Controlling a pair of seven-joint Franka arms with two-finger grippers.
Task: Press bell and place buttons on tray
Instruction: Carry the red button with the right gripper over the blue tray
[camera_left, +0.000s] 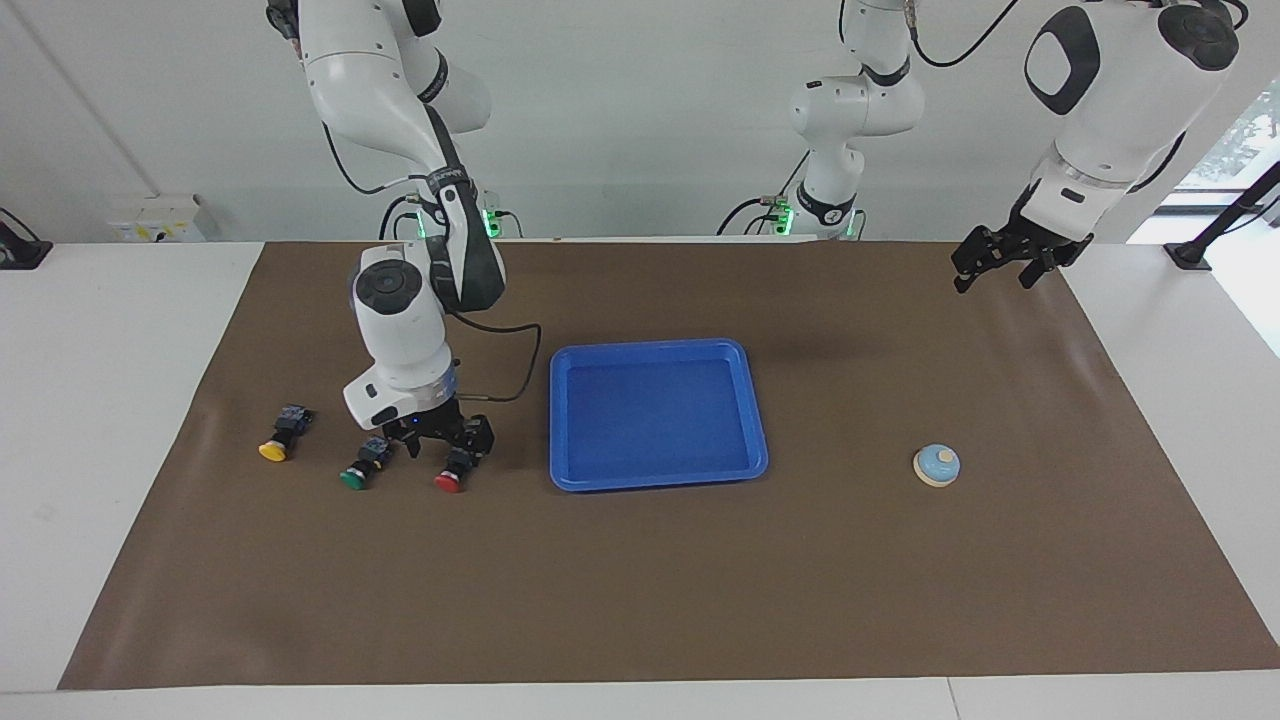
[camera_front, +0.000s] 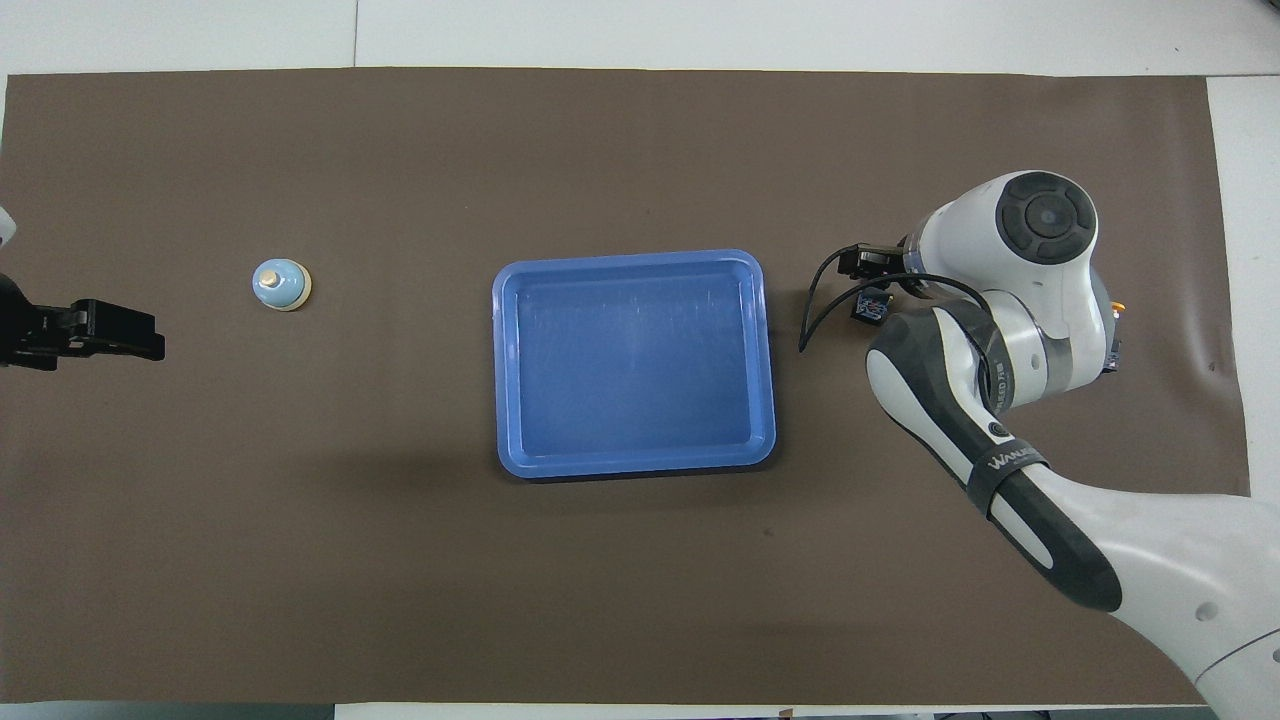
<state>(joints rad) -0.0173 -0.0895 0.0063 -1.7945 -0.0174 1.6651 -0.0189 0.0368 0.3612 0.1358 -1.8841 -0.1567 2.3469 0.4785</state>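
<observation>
The blue tray (camera_left: 758, 420) lies bare mid-table. My right gripper (camera_left: 452, 447) sits low, fingers spread above the red button (camera_left: 452, 477), beside the green button (camera_left: 362, 468) and yellow button (camera_left: 281, 439). My left gripper (camera_left: 1003, 262) waits raised, fingers parted, toward the bell (camera_left: 937, 465).

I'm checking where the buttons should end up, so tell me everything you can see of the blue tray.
The tray is a bright blue, shallow rectangle that looks like smooth plastic, with rounded corners and a raised rim around a flat floor. It lies flat and upright on the brown mat near the middle of the table, between the red button and the bell, apart from both. Nothing lies in it. No gripper touches it.
</observation>
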